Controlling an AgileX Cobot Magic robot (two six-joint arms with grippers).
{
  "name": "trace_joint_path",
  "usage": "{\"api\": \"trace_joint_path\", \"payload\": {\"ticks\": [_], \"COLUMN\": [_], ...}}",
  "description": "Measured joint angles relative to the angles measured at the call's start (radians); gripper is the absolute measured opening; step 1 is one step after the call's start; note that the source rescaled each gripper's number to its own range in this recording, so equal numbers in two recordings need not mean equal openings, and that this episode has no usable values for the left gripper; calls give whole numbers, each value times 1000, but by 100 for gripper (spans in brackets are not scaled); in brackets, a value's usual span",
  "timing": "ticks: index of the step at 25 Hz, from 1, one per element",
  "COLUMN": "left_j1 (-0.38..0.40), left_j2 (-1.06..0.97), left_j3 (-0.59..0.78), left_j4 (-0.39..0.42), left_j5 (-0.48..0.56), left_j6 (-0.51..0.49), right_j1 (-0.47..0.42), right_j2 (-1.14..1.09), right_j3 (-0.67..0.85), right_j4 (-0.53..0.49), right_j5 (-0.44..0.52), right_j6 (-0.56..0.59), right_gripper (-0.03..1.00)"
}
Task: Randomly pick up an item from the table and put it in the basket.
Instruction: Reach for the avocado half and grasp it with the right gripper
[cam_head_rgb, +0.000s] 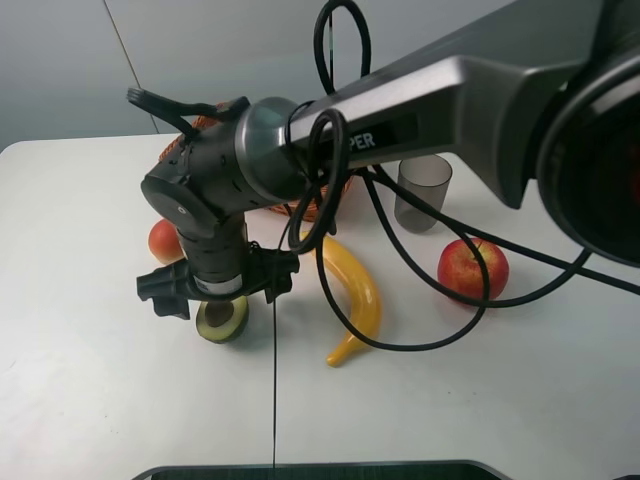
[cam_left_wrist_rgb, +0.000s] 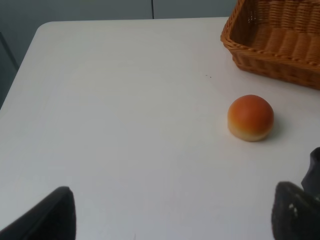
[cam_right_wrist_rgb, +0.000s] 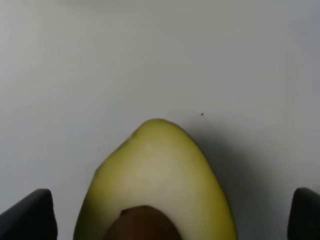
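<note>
On the large flat white matte table (cam_head_rgb: 80, 390), left of centre in the high view, the halved avocado with dark green skin, pale yellow-green flesh and a brown pit (cam_head_rgb: 222, 320) lies cut face up. It is just beneath the right gripper (cam_head_rgb: 222, 287), whose arm reaches across from the right side. The right wrist view shows this gripper spread wide and holding nothing. Its two black fingertips (cam_right_wrist_rgb: 29, 216) stand one on each side of the avocado, neither touching it.

The fruit's long axis runs away from the wrist camera, narrow end farthest. It therefore lies crosswise to the line along which the jaws would close, and they would meet its shorter width. That looks like a sound alignment, with at most a descent needed before closing, though I cannot tell how high the fingertips are above the table.

The left gripper (cam_left_wrist_rgb: 172, 216) is also wide open and empty, over bare table. The round orange-red peach (cam_left_wrist_rgb: 250, 118) and the orange-brown woven wicker basket (cam_left_wrist_rgb: 270, 60) lie beyond it. The right arm is plainly the nearer to the avocado. In the high view the basket sits partly hidden behind that arm, past the peach.
</note>
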Motion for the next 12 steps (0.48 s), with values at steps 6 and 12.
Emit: {"api": "trace_joint_path", "payload": {"ticks": [6,12], "left_j1": [0,0], "left_j2": [0,0], "left_j3": [0,0], "left_j4": [0,0], "left_j5": [0,0], "left_j6": [0,0], "right_j1": [0,0], "right_j2": [14,28], "right_j3": [0,-2], "right_j4": [0,3], "right_j5": [-2,0], "right_j6": [2,-5], "right_gripper": [100,26]}}
